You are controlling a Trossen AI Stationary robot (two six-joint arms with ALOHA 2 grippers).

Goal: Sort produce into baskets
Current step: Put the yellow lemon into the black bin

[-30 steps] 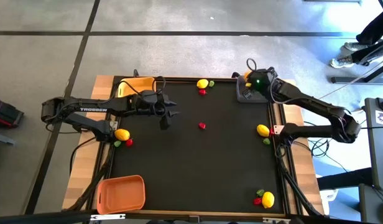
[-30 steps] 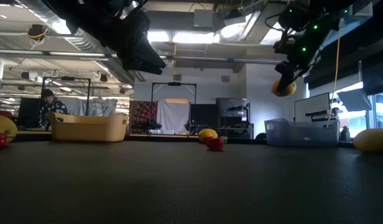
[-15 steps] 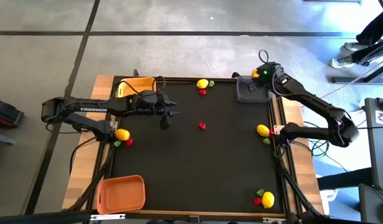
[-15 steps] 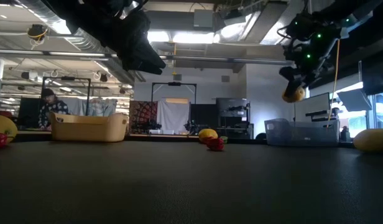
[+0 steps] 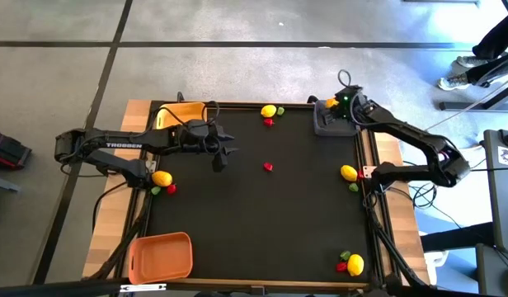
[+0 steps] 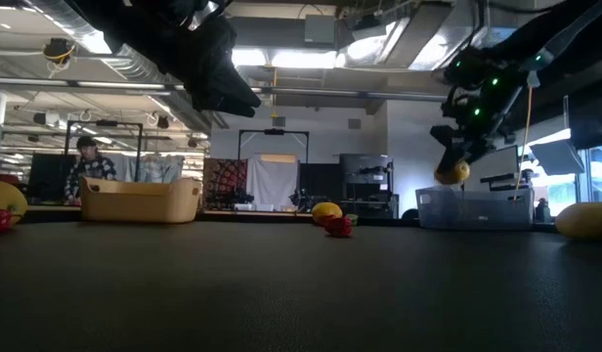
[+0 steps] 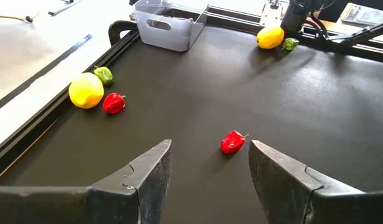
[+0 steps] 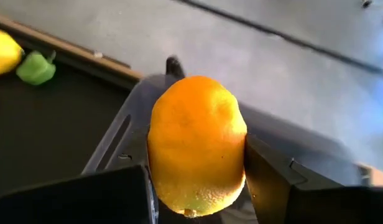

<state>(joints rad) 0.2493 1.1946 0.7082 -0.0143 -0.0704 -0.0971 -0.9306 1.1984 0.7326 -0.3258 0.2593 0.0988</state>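
Observation:
My right gripper point(image 5: 332, 105) is shut on an orange fruit point(image 8: 196, 143), above the dark grey basket point(image 5: 326, 124) at the table's far right corner. It also shows in the low view point(image 6: 451, 173). My left gripper point(image 7: 207, 162) is open and empty above the table's left middle point(image 5: 220, 155), with a small red piece point(image 7: 232, 142) on the table ahead of it. The yellow basket point(image 5: 184, 113) stands at the far left and the orange basket point(image 5: 159, 256) at the near left. My right gripper pinches the fruit between its two fingers, one on each of its sides point(image 8: 238, 155). The fingers point(image 8: 285, 180) come from above, pointing down. The fruit hangs clear of the grey basket's rim point(image 8: 120, 143) below it.
Loose produce lies on the black mat. There is a lemon point(image 5: 269, 110) with a red piece at the far edge, a red piece point(image 5: 268, 166) in the middle, and a lemon point(image 5: 162, 178) with green and red pieces at the left. More lemons lie at the right point(image 5: 349, 173) and near right point(image 5: 355, 264).
My right gripper has carried the orange fruit down toward the grey basket. It swung a little toward the far right, then back over the basket, and has stayed shut on the fruit.

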